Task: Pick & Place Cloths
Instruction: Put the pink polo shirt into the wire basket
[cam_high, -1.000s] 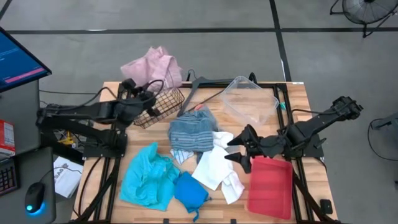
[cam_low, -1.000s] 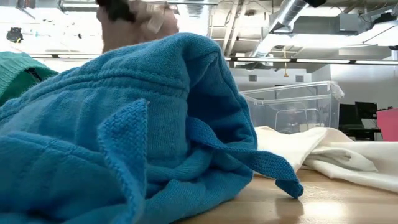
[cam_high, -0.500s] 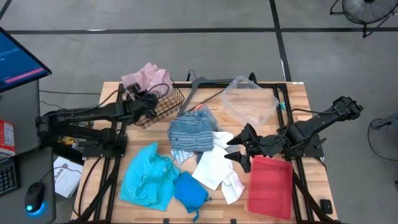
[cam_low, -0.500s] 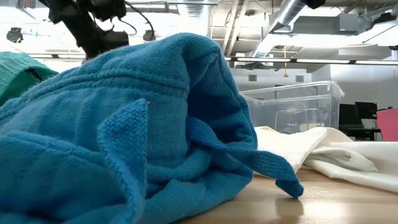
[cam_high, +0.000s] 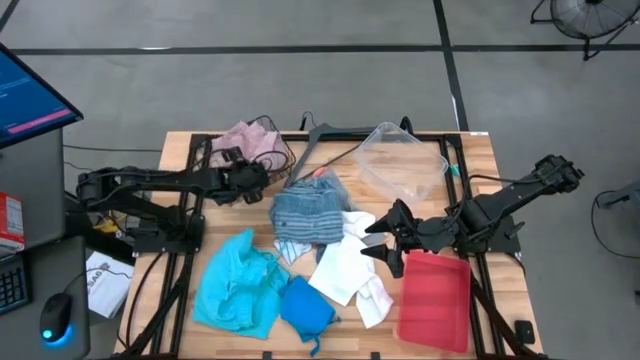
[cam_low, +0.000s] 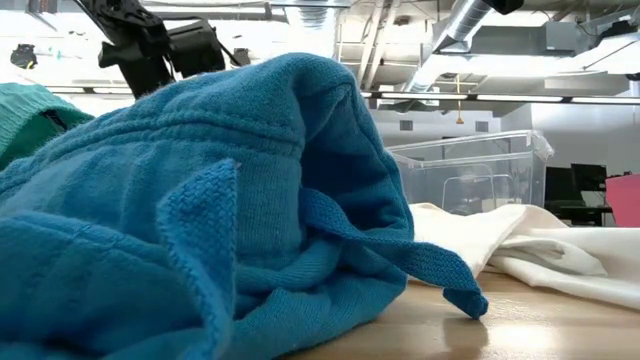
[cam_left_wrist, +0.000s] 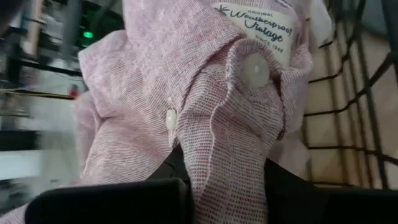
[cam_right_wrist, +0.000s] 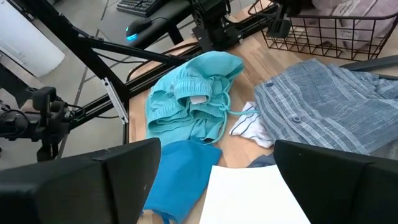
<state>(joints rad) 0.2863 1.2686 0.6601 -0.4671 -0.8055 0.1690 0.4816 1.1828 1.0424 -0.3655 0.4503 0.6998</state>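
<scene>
A pink shirt (cam_high: 252, 138) lies bunched in a black wire basket (cam_high: 284, 156) at the table's far left; my left gripper (cam_high: 255, 166) is shut on it, and it fills the left wrist view (cam_left_wrist: 205, 93). My right gripper (cam_high: 384, 240) is open and empty above a white cloth (cam_high: 345, 265). A grey-blue striped shirt (cam_high: 308, 212) lies mid-table. A turquoise cloth (cam_high: 235, 285) and a bright blue cloth (cam_high: 305, 308) lie near the front edge. The blue cloth (cam_low: 200, 220) fills the low view. My left gripper pinches a bunched fold of the pink shirt (cam_left_wrist: 225, 163) between its two fingers, just below the collar label and a button. Several layers are gathered there. The shirt lies beyond the fingers inside the wire basket (cam_left_wrist: 348, 112).
A clear plastic bin (cam_high: 402, 160) and a grey hanger (cam_high: 335, 140) sit at the far side. A flat red tray (cam_high: 435, 298) lies at the near right, under my right arm. Cloths cover much of the table's middle and near left.
My left gripper has gone down and toward the table's right, carrying the pink shirt from high above the far left corner into the wire basket. The shirt has sunk from spread and lifted to bunched in the basket.
</scene>
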